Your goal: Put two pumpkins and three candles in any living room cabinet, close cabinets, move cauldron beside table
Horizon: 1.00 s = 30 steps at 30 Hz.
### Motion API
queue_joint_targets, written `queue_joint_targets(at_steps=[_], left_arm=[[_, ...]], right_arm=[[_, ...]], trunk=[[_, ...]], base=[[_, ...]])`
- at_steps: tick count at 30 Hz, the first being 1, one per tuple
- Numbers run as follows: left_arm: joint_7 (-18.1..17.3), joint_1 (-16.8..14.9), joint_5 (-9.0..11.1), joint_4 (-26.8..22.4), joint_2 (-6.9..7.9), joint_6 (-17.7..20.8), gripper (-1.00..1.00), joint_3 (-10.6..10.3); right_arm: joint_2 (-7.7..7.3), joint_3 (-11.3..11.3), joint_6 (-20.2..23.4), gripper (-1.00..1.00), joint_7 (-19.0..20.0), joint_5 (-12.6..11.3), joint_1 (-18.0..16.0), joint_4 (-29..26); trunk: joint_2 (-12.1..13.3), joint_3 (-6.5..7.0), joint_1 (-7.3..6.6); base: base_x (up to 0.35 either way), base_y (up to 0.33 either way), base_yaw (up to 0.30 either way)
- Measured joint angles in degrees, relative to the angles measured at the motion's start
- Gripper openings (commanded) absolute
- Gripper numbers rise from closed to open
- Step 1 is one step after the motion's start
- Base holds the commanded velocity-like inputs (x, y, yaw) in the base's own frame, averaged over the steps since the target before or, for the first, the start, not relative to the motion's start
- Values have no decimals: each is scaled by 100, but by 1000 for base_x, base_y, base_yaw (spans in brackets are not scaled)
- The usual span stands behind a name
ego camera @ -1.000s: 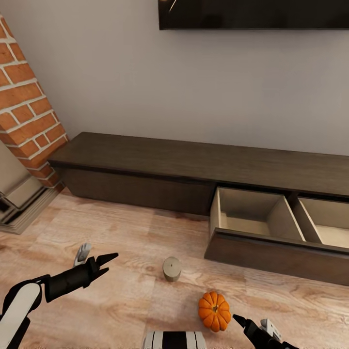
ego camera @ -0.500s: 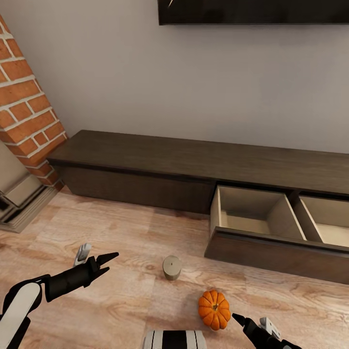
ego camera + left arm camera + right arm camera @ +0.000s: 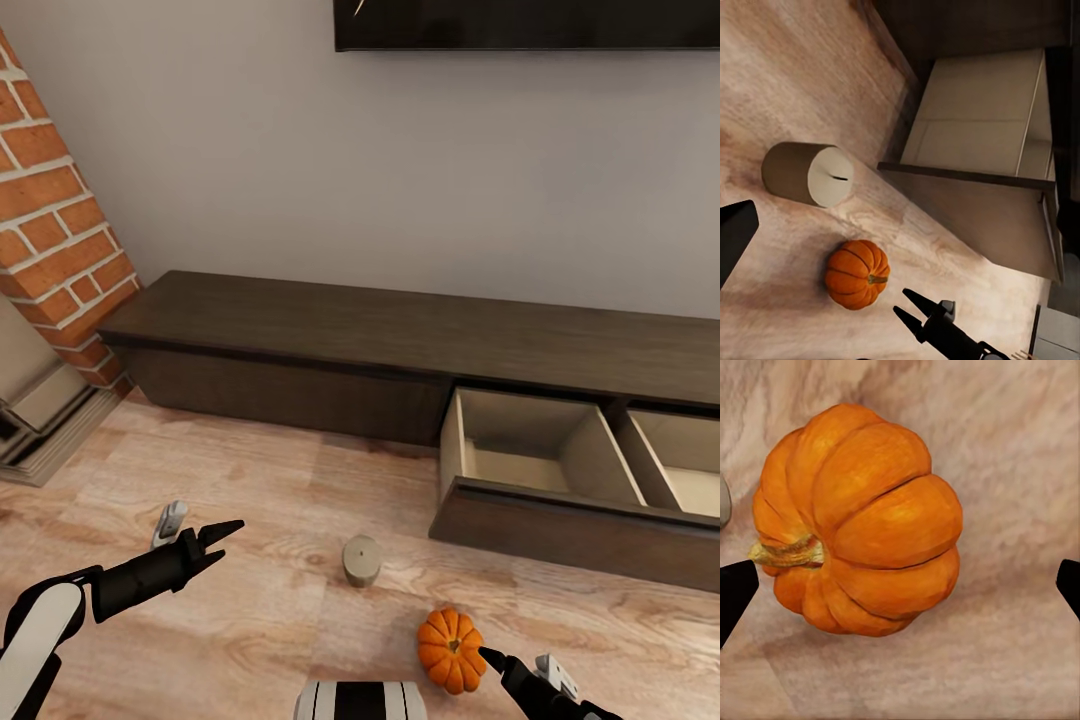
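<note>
The small orange ribbed pumpkin (image 3: 859, 521) on the wooden floor (image 3: 250, 620) is framed between the spread, empty right gripper (image 3: 900, 585) fingertips; descent and closing are called for next, it seems.

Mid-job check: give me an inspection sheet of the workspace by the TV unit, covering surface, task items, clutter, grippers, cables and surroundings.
Surface: wood floor, in front of the cabinet.
Job's things: pumpkin on the floor; candle standing apart from it, further toward the cabinet; two pulled-out drawers, the nearer drawer with nothing seen inside.
Clutter: nothing seen.
Grippers: right gripper open, fingers either side of the pumpkin, not touching; left gripper holds nothing, whether open or shut cannot be told.
Cables: nothing seen.
Surroundings: grey wall, brick column, dark screen above the cabinet.
</note>
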Motion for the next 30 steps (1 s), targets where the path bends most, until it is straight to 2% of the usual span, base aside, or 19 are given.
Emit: queue_joint_targets(at_steps=[24, 30], left_arm=[[-1, 0, 0, -6, 0, 0, 100, 5], [-1, 0, 8, -8, 0, 0, 100, 5]], right_arm=[[0, 0, 0, 100, -9, 4, 0, 4], [0, 5, -5, 100, -9, 3, 0, 4]], trunk=[[0, 0, 1], [-8, -132, 16]], base=[[72, 50, 0], [1, 0, 0]])
